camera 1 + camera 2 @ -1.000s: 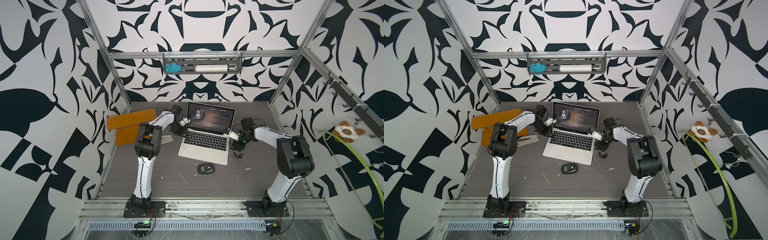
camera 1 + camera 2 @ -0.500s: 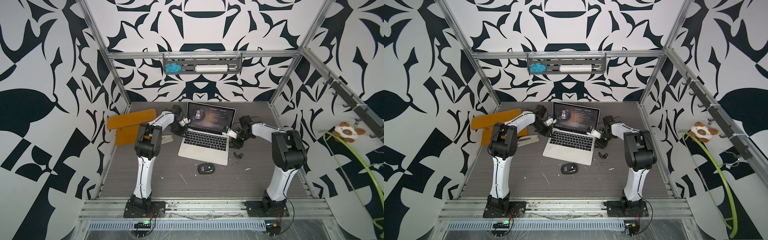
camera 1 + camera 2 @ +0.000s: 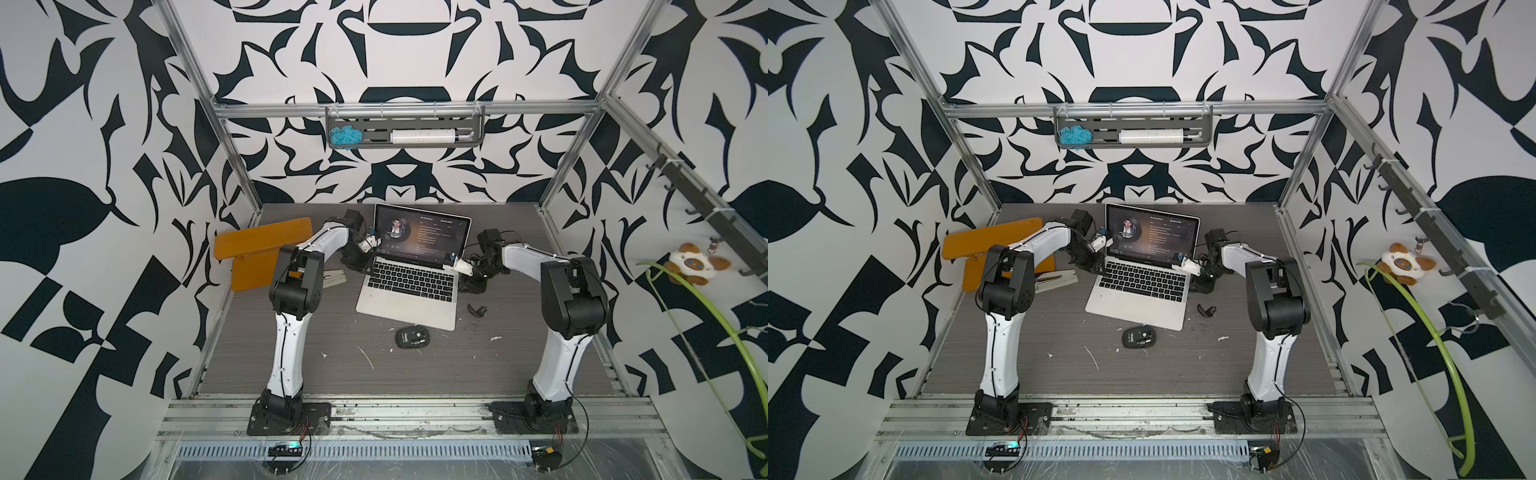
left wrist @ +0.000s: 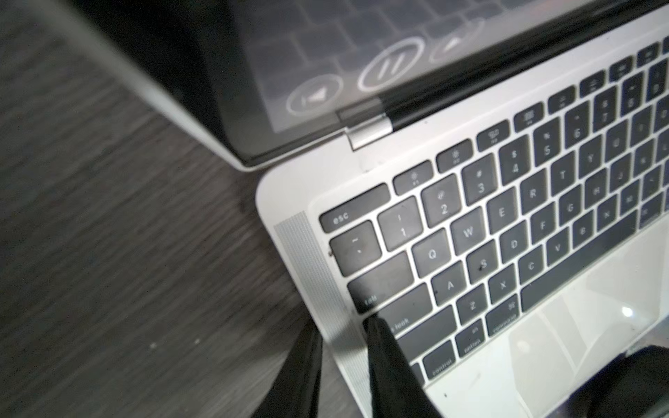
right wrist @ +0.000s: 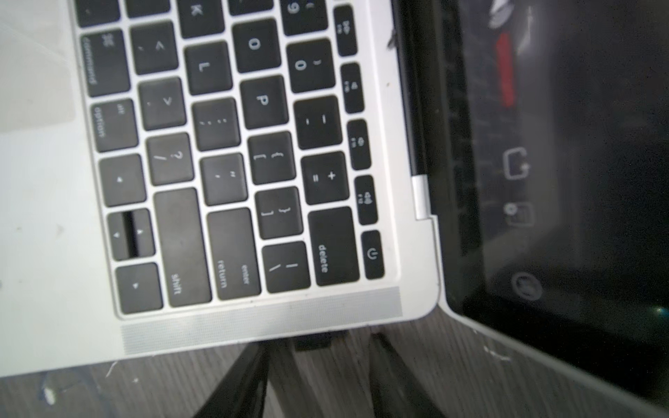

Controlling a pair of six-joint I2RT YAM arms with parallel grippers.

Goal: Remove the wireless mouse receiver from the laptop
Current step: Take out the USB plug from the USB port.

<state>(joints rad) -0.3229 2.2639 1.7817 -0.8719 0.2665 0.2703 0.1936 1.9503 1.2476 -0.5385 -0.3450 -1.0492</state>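
The laptop [image 3: 409, 286] is seen in both top views lying open on the grey wood-grain surface [image 3: 415, 365], turned slightly askew. Its body is silver, with black keys and a large trackpad; the black-bezelled screen stands upright and a dark music player with a round portrait is displayed. The wireless mouse receiver [image 5: 313, 340], a tiny stubby black nub, is seen in the right wrist view plugged into the laptop's side edge near the back corner by the delete key.

Grey table [image 3: 415, 374]: laptop [image 3: 409, 305], mouse [image 3: 411, 336], perhaps a stapler [image 3: 332, 277].
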